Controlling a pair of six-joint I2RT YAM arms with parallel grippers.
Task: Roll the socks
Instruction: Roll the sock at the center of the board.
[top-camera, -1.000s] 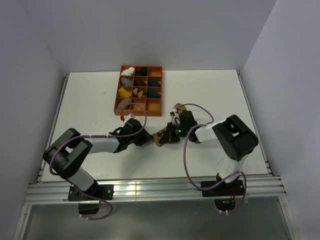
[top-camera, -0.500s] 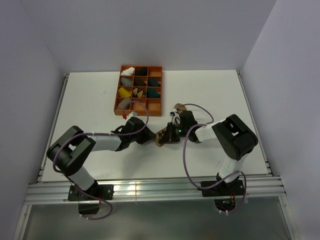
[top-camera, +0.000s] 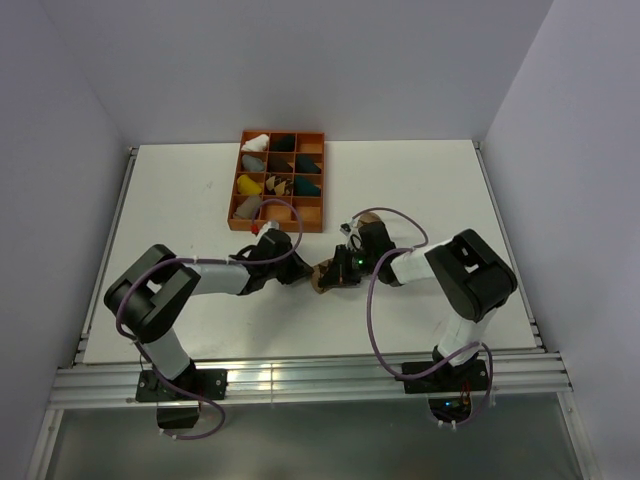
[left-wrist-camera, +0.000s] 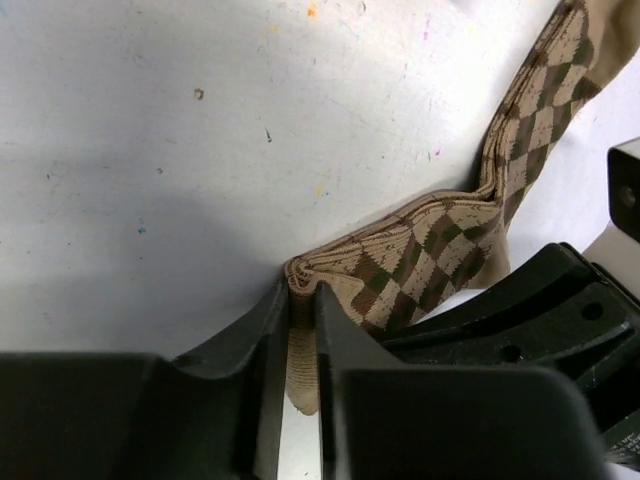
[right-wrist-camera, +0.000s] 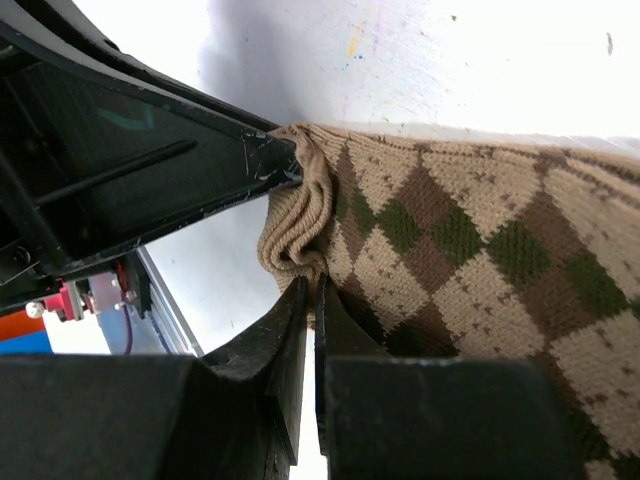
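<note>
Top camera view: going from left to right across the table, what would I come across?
Left arm → checked sock → right arm. The orange tray overlaps both the left arm and the sock sideways, so I skip it.

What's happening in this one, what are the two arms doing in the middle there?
Both arms are working on one argyle sock at the middle of the table. The left hand and the right hand meet at the same bunched end, each pinching the fabric. The rest of the sock trails out along the table, not yet rolled. An orange tray of sock bundles sits behind them.
</note>
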